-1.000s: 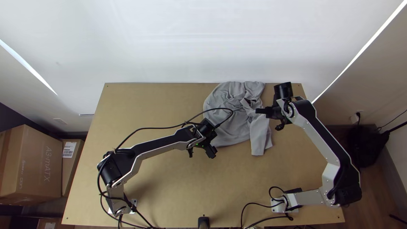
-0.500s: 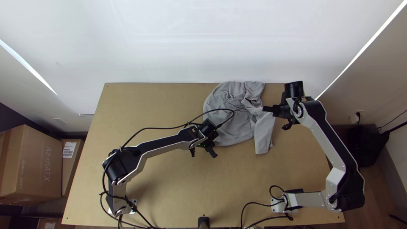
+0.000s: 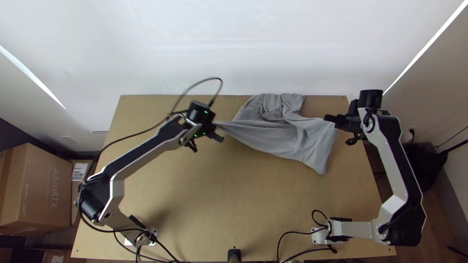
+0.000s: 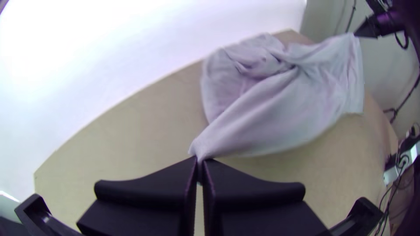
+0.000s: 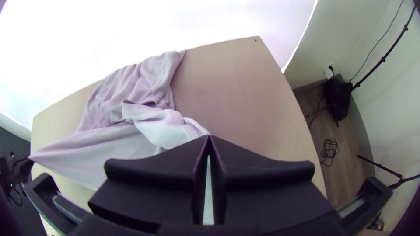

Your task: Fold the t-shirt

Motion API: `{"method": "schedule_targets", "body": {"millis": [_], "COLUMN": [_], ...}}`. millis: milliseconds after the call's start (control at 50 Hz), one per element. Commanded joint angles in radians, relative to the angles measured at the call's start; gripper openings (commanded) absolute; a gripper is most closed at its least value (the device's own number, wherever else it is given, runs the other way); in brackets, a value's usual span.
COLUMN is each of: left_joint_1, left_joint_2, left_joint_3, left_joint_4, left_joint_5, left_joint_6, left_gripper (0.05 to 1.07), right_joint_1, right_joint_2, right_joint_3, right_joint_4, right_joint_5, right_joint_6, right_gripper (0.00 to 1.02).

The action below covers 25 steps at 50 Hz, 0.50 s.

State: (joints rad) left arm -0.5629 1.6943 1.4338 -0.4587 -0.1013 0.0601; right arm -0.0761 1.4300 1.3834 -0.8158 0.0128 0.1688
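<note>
I've clamped one end of the grey t-shirt in my left gripper and another in my right gripper. It stretches between them, partly bunched near the table's far edge

Left arm, right arm: silver-grey links, black joints, small screws. Black cables. Left wrist: green lights.

The left pincer and right pincer are hiding their grips on the t-shirt; a looped cable is blurring; the top view is cropping a cardboard box.
</note>
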Motion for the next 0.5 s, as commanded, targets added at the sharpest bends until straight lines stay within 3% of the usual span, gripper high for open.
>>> {"method": "schedule_targets", "body": {"millis": [0,380,480], "left_joint_1": [0.07,0.324,0.342], "left_joint_2": [-0.088,-0.269,-0.308], "left_joint_3": [0.03,0.149,0.2], "left_joint_4": [-0.028,-0.081,-0.084], "left_joint_5": [-0.023,-0.029,-0.058], "left_joint_6": [-0.02,-0.023,-0.028], "left_gripper": [0.08,0.08,0.07], "right_joint_1": [-0.028,-0.048,-0.048], "right_joint_2": [-0.034,-0.026,-0.014], "right_joint_3": [0.088,0.329,0.401], "right_joint_4": [0.043,0.28,0.323], "right_joint_5": [-0.008,-0.014,-0.016], "right_joint_6": [-0.026,-0.008,0.037], "right_gripper": [0.02,0.02,0.02]}}
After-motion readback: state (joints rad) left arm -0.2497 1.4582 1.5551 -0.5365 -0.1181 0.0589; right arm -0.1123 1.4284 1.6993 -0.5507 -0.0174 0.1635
